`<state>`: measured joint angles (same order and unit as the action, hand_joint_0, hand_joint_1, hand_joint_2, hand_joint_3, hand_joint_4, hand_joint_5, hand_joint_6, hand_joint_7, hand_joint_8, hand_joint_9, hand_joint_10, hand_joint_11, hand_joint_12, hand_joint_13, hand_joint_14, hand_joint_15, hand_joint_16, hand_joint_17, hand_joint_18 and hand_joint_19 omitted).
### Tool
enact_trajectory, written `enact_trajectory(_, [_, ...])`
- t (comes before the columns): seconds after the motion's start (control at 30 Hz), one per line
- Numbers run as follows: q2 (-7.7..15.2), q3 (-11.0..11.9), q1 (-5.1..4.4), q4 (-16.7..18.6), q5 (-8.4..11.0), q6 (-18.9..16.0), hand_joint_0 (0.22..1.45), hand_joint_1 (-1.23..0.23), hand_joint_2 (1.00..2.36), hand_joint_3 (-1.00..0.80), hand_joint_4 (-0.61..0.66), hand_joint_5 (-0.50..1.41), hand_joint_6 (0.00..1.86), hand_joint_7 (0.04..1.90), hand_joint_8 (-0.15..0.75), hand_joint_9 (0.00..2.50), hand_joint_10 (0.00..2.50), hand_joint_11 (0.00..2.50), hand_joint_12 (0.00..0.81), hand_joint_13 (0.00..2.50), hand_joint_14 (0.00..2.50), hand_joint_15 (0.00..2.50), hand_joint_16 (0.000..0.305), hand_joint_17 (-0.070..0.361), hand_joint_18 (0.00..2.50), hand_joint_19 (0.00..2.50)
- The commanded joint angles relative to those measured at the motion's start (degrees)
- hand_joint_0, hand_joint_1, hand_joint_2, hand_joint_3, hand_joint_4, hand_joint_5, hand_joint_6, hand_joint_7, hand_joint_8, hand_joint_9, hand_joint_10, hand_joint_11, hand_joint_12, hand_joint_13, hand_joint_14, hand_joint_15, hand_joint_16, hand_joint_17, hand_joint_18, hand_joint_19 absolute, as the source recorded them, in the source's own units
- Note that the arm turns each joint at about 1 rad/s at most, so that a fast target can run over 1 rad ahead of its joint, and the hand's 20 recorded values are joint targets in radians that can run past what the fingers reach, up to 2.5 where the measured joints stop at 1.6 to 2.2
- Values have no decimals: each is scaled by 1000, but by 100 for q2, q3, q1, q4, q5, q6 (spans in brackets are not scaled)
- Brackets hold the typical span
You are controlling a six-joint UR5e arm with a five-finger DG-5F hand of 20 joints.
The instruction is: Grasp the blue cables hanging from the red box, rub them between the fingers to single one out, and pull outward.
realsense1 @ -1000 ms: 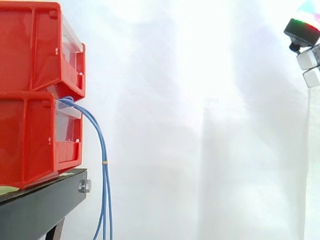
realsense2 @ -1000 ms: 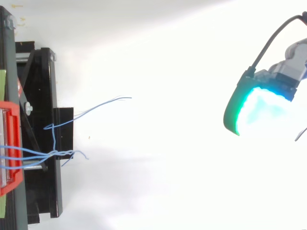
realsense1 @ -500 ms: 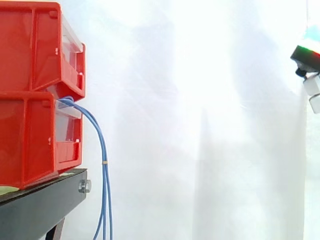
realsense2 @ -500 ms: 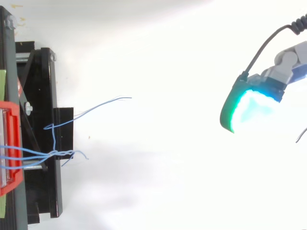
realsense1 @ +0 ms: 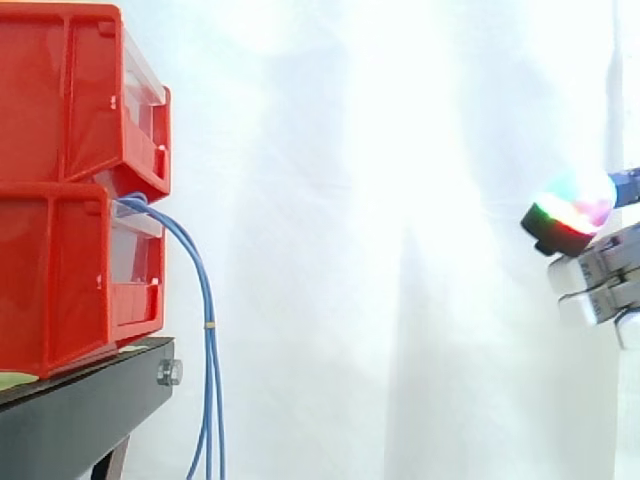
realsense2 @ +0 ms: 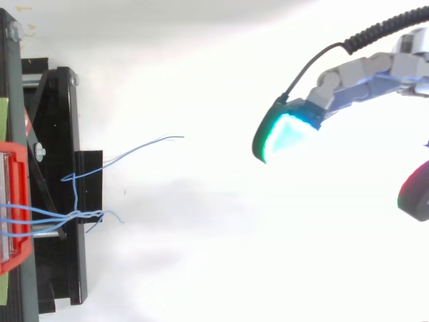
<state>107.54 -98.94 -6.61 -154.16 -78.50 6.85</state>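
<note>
Blue cables (realsense1: 206,300) come out of the gap between the two stacked red bins (realsense1: 70,190) at nine o'clock in the side view. They arch over the lower bin's clear front and hang straight down past the edge of the black stand (realsense1: 85,405), leaving the frame near seven o'clock. A small yellowish band (realsense1: 210,325) rings the bundle partway down, and a bolt head (realsense1: 168,373) sits on the stand's corner just beside the hanging strands.

From above, the cables (realsense2: 80,216) leave the red bin at nine o'clock, cross the stand and fan into loose ends. One strand (realsense2: 151,143) reaches furthest toward the centre.

A white curtain (realsense1: 350,200) hangs behind.

The hand (realsense2: 365,67) enters at two o'clock in the top view, well apart from the cables. One finger stretches toward nine o'clock with its pad (realsense2: 281,131) glowing cyan-green. A second pad (realsense2: 415,198) glows red at four o'clock, clearly separated from the first, so the fingers are spread and hold nothing.

In the side view the hand (realsense1: 600,270) sits at three o'clock, level with the lower bin, with one pad (realsense1: 570,212) glowing in mixed colours.
</note>
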Motion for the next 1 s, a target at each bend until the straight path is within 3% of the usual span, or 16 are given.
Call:
enact_trajectory(0.0, [250,-3,-33,387,107,9,518,-555,1000,-500,168,-216,502,694,245,471,0,15,334,374,5,126,47,105,410,392])
enact_trajectory(0.07, [312,-3,-33,457,125,9,517,-554,1000,-500,170,-216,502,692,245,471,0,16,334,376,5,127,47,105,409,381])
enact_trajectory(0.1, [575,103,-42,747,142,9,517,-554,1000,-500,169,-216,502,692,245,471,0,15,334,376,4,119,47,105,408,393])
enact_trajectory(0.27, [646,191,-86,941,160,62,517,-555,1000,-500,168,-216,502,694,245,471,0,28,335,374,5,122,46,104,405,381])
enact_trajectory(0.43, [646,191,-130,1064,318,290,517,-554,1000,-500,172,-214,502,692,246,472,0,20,334,375,5,126,46,104,406,381])
enact_trajectory(0.57, [945,270,-130,1301,459,413,517,-554,1000,-500,173,-212,502,693,246,471,2,26,333,373,5,126,46,104,407,382])
enact_trajectory(0.73, [1340,613,-130,1345,450,273,517,-554,1000,-500,178,-212,502,691,247,476,0,16,333,373,5,126,46,104,405,382])
enact_trajectory(0.97, [2052,1219,-51,1319,441,97,517,-555,1000,-500,177,-209,502,694,246,482,0,12,333,373,5,126,46,104,405,382])
